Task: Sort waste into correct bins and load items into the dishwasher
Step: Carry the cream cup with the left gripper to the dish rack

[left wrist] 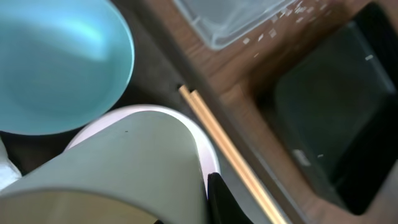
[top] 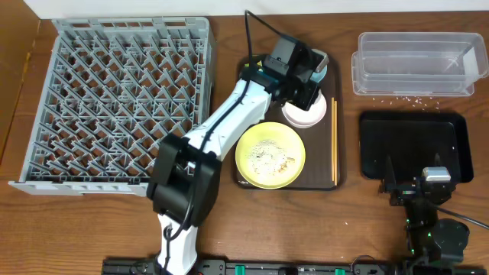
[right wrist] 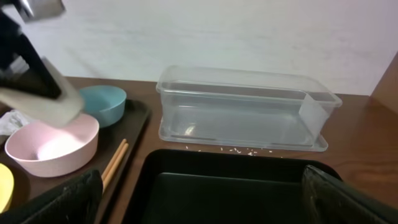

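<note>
My left gripper (top: 308, 76) hovers over the back of the brown tray, shut on the small white cup (left wrist: 124, 168). One dark finger (left wrist: 216, 202) lies against the cup's wall. The cup (right wrist: 59, 102) is tilted just above the white bowl (top: 303, 116). Behind the white bowl stands the light blue bowl (left wrist: 56, 62). The pale yellow plate (top: 270, 155) carries beige crumbs. Chopsticks (top: 334, 141) lie along the tray's right side. My right gripper (right wrist: 205, 199) stands open and empty over the near edge of the black bin (top: 416, 145). The clear bin (top: 416, 61) sits behind it.
The grey dish rack (top: 122, 99) fills the table's left side, with nothing in it. The brown serving tray (top: 325, 172) sits between rack and bins. Rice-like crumbs (top: 401, 98) are scattered on the wood in front of the clear bin.
</note>
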